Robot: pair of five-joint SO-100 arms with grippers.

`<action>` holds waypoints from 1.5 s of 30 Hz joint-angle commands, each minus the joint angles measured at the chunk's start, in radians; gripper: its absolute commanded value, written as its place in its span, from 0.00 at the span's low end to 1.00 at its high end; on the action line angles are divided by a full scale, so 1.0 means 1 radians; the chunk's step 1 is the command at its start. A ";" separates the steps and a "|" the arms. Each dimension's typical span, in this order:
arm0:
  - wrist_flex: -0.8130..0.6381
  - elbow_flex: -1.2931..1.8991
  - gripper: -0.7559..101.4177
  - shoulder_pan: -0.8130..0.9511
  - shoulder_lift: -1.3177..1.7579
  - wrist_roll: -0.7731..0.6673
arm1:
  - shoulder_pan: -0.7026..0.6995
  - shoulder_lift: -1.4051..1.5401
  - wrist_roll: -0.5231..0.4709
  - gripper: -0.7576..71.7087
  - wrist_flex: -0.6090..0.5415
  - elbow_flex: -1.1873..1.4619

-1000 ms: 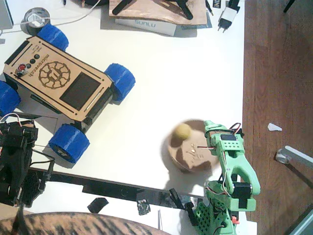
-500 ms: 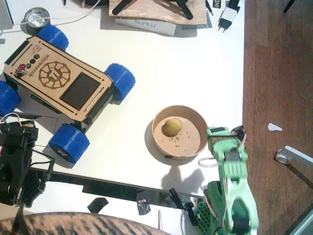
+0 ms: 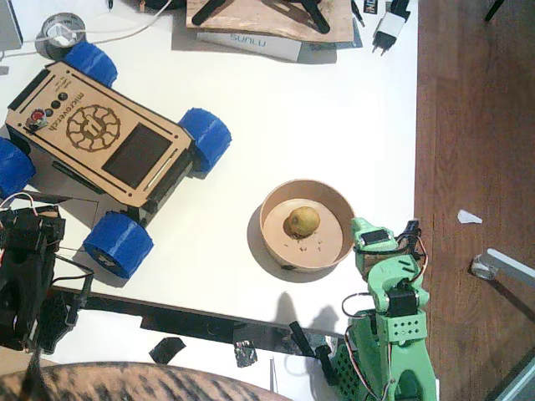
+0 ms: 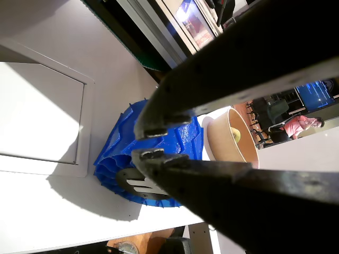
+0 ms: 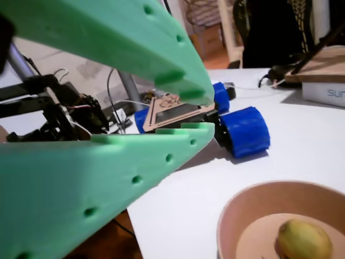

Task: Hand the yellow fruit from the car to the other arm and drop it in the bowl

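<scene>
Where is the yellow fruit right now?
In the fixed view, the yellow fruit lies inside the bowl, right of the car, just left of the green right claw.

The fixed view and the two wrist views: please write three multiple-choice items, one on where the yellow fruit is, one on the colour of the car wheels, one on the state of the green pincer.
1. Where is the yellow fruit?
A. on the car
B. in the bowl
C. on the floor

2. What colour are the wheels of the car?
A. red
B. black
C. blue

3. What state is the right pincer in?
A. open and empty
B. shut on the fruit
C. shut on a wheel

Answers: 1 B, the fruit lies inside the bowl. 2 C, all visible wheels are blue. 3 A, a wrist view shows its green fingers apart with nothing between them.
</scene>
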 commanded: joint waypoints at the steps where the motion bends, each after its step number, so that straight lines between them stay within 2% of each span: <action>1: -0.017 -0.003 0.01 0.002 -0.006 0.008 | -0.006 -0.003 0.028 0.01 -0.003 0.000; 5: -0.023 -0.003 0.01 0.002 -0.006 0.008 | -0.006 -0.003 0.055 0.01 0.037 -0.003; 15: -0.037 -0.003 0.01 0.002 -0.011 0.008 | -0.032 -0.003 0.032 0.01 0.081 0.144; 31: -0.043 0.008 0.01 0.000 -0.008 0.008 | -0.025 -0.003 0.012 0.01 0.071 0.219; 45: 0.006 0.107 0.03 -0.009 0.270 0.008 | -0.041 -0.003 0.008 0.01 0.054 0.244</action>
